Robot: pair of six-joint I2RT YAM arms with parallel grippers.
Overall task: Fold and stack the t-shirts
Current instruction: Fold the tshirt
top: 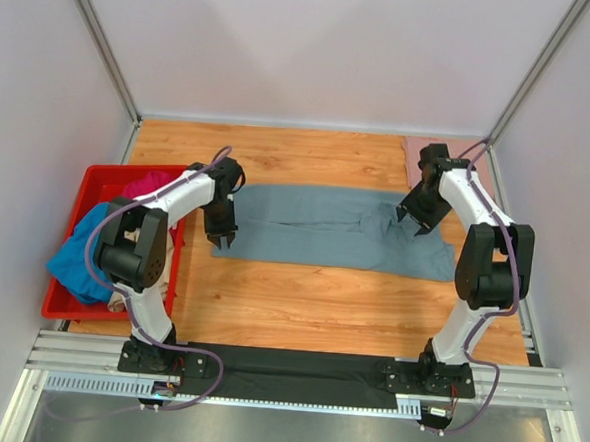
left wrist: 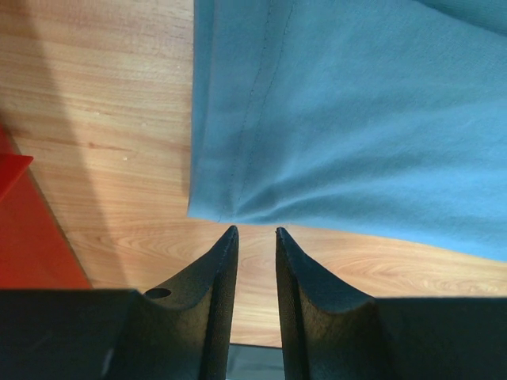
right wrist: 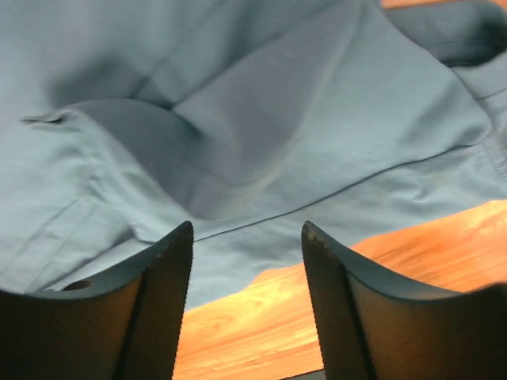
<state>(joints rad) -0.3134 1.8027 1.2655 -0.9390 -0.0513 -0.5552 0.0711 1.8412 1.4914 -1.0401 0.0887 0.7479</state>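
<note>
A slate grey-blue t-shirt [top: 325, 228] lies flat across the middle of the table as a long strip. Its right end is rumpled. My left gripper [top: 221, 239] hovers at the strip's near-left corner. In the left wrist view the left gripper [left wrist: 255, 229] is open by a narrow gap, and the cloth [left wrist: 356, 119] ends just past its tips. My right gripper [top: 407, 216] is over the rumpled right end. In the right wrist view this gripper [right wrist: 247, 226] stands open above the shirt's hem [right wrist: 238, 119], holding nothing.
A red bin [top: 97, 177] at the left holds a bright blue shirt [top: 83, 253] and a magenta one [top: 149, 184]. A dusty-pink shirt [top: 415, 158] lies at the back right, behind the right arm. White walls enclose the wooden table on three sides.
</note>
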